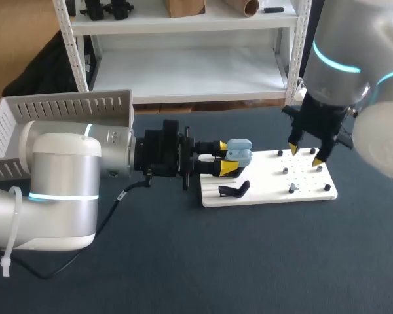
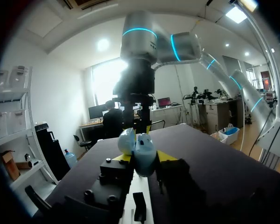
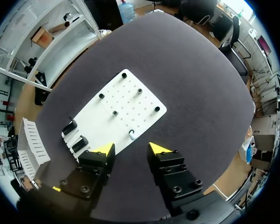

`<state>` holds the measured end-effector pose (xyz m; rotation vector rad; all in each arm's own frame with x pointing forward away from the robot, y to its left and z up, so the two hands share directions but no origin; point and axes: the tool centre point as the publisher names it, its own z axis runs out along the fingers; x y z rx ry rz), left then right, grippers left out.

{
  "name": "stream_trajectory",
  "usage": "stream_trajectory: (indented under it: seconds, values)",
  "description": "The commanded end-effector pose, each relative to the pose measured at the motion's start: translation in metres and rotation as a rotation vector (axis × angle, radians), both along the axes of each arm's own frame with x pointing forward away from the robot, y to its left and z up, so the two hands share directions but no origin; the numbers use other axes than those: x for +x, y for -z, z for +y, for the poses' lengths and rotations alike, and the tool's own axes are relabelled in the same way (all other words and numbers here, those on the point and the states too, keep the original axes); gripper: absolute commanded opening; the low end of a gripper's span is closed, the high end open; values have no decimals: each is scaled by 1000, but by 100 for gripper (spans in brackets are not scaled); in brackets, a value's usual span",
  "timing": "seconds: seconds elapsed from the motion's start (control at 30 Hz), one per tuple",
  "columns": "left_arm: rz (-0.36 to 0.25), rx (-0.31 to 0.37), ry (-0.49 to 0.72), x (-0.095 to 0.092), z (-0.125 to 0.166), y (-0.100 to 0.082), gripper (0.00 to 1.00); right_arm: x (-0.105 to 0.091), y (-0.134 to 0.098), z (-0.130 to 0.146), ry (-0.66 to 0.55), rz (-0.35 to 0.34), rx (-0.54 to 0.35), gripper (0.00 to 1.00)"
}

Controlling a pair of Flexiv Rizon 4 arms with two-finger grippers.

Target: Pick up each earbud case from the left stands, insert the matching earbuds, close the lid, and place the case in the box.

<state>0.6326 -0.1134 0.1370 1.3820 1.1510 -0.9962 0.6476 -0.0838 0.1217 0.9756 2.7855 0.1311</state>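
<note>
While the left gripper (image 1: 225, 157) clamps the open blue earbud case (image 1: 241, 156) steady, the released right gripper (image 1: 305, 155) should descend squarely onto the white earbud (image 1: 291, 189) on the board (image 1: 265, 194).

The box (image 1: 65, 108) (white, slatted) sits partly behind the left arm (image 1: 59, 176).

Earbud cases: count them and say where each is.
1. The light blue earbud case is held in the left gripper at the white board's left end; no other shows.

Head camera high behind, left wrist low and level, right wrist overhead, white board (image 1: 262, 196) common
</note>
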Motion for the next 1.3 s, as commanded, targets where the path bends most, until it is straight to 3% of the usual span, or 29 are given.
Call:
stream_trajectory:
  seconds: [0.03,0.47,0.73,1.3]
  values:
    - [-2,-3,-1,0,0,1,0,-5,19,2,-10,-3,-15,44]
    - [-2,-3,-1,0,0,1,0,-12,53,-1,-116,-35,-52,39]
    - [-2,-3,-1,0,0,1,0,-14,56,0,-221,-86,-49,40]
    - [-2,-3,-1,0,0,1,0,-9,73,4,-343,-105,-52,40]
